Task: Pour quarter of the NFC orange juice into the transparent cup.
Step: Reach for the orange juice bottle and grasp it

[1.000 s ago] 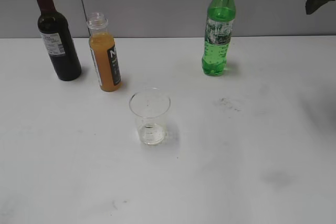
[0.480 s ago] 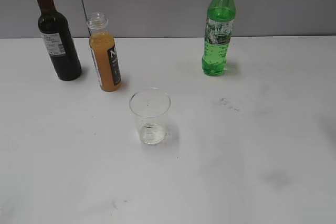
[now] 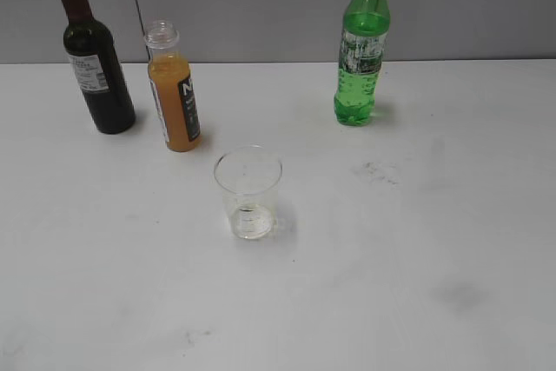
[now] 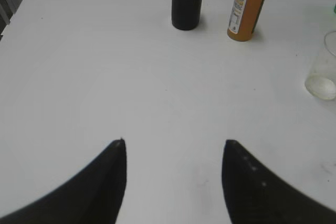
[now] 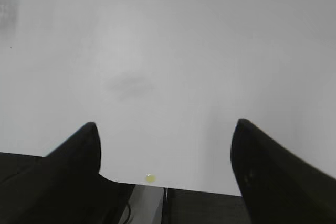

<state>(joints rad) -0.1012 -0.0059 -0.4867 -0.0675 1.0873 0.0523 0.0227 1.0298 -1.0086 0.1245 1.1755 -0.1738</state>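
My left gripper point(image 4: 173, 182) hangs spread and empty over bare table point(image 3: 417, 241) near its left edge, with nothing between the fingers. My right gripper point(image 5: 165, 169) is likewise parted and empty, out by the table's near edge, whose lip shows just under it. Neither appears in the exterior view, so I judge both arms are clear of the bottles, the left still and the right moving.

The NFC orange juice point(image 3: 175, 93) stands upright toward the far-left corner, long axis vertical, its open neck pointing straight up with no cap, ready to tip. Its black label faces the right edge. The dark wine bottle point(image 3: 94, 58) stands just beside it on the left, apart from it. The transparent cup point(image 3: 248, 190) sits mouth up nearer the table's middle, close to the juice, which would suit a short tilt. The green soda bottle point(image 3: 360, 49) stands well apart along the far edge.
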